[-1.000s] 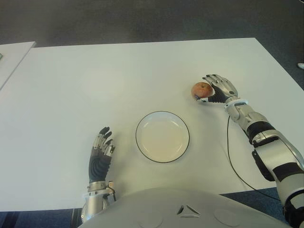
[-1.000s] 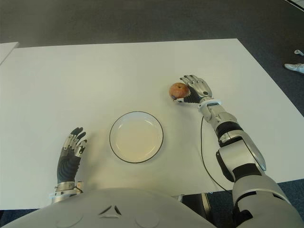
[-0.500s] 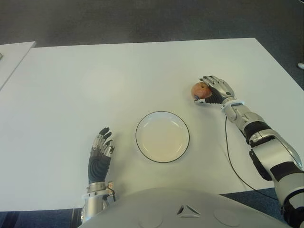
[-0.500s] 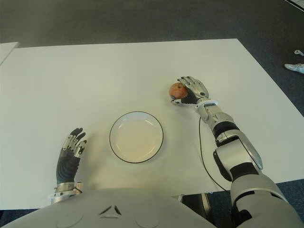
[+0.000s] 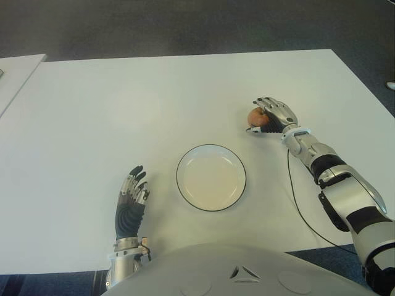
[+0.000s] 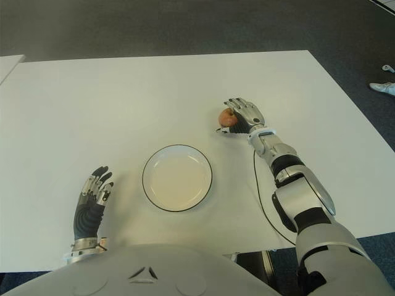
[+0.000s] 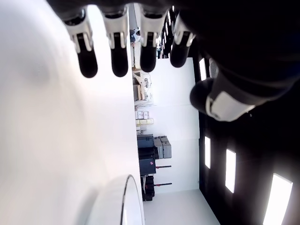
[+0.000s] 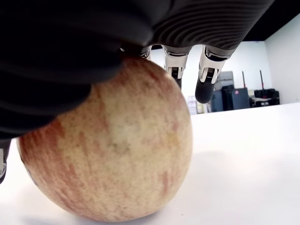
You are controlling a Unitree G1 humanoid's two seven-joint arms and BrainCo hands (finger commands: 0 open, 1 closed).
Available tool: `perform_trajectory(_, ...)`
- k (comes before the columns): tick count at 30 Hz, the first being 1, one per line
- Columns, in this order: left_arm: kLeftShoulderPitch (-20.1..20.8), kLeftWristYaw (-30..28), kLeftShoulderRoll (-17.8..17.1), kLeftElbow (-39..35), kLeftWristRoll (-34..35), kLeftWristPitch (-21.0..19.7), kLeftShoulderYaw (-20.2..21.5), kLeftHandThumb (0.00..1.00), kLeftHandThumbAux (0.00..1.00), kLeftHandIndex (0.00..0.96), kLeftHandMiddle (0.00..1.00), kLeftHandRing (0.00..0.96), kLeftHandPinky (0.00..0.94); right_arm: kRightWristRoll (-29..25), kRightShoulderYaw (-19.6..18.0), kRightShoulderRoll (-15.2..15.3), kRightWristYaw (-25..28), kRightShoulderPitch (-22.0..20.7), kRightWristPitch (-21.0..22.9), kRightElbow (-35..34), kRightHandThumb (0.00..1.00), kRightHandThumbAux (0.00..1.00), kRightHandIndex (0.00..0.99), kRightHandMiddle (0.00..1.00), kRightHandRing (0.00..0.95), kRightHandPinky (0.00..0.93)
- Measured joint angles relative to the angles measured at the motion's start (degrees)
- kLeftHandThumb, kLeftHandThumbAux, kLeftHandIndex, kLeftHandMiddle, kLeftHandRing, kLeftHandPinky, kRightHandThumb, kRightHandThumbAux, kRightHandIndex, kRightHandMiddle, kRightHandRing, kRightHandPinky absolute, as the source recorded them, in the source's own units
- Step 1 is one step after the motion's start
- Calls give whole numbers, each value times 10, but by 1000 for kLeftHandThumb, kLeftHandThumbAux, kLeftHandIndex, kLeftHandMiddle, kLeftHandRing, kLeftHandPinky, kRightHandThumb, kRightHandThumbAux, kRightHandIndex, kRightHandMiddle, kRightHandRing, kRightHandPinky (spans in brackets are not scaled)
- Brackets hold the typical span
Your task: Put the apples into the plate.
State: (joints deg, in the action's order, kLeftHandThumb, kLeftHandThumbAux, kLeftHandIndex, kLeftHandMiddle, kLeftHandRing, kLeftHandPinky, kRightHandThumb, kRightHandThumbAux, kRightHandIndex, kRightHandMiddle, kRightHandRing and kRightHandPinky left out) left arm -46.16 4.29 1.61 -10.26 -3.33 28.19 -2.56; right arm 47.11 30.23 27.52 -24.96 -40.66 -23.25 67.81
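A red-yellow apple sits on the white table, to the right of and beyond the plate. My right hand lies over it from the right: the palm presses on the apple, while the fingers reach past its top without wrapping it. The thumb shows at the apple's near side. The white plate with a dark rim stands near the table's front middle, with nothing in it. My left hand shows left of the plate, fingers spread and holding nothing.
A thin black cable runs along the table beside my right forearm. A second white table edge shows at the far left. Dark floor lies beyond the table's far edge.
My right hand has slid left over the apple, which now shows less from above. The apple, plate and left hand stay where they were.
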Motion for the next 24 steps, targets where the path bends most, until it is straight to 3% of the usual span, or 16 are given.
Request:
perform_trajectory(4,-1,0,0,-4,0,0,-1,134,531,142,132,150,191,-2,2,-8,-4,-2,1,8,317,421,61,52,33,51)
perform_trajectory(6,-1,0,1,-6,0,0,-3,134,530,143,133,150,193,-3,3,-12,-8,-4,3,12,340,439,148,157,120,89)
perform_trajectory(8,-1,0,1,-7,1,0,-3,134,527,143,132,149,192,-3,4,-16,-13,-5,7,17,381,472,295,361,318,234)
perform_trajectory(9,-2,0,1,-8,1,0,-4,134,527,143,132,149,191,-3,6,-19,-17,-6,9,20,388,481,328,397,356,272)
perform_trajectory(10,-2,0,1,-8,1,0,-4,134,526,143,133,149,192,-2,8,-20,-21,-6,11,22,402,511,405,473,437,380)
perform_trajectory(15,-3,0,2,-12,1,0,-6,133,526,144,140,152,195,8,27,-30,-65,-11,18,40,441,626,572,648,619,656)
perform_trajectory(24,-12,-2,2,-30,6,-2,-8,133,523,145,143,158,209,9,46,-33,-114,-13,5,47,446,758,671,762,729,742)
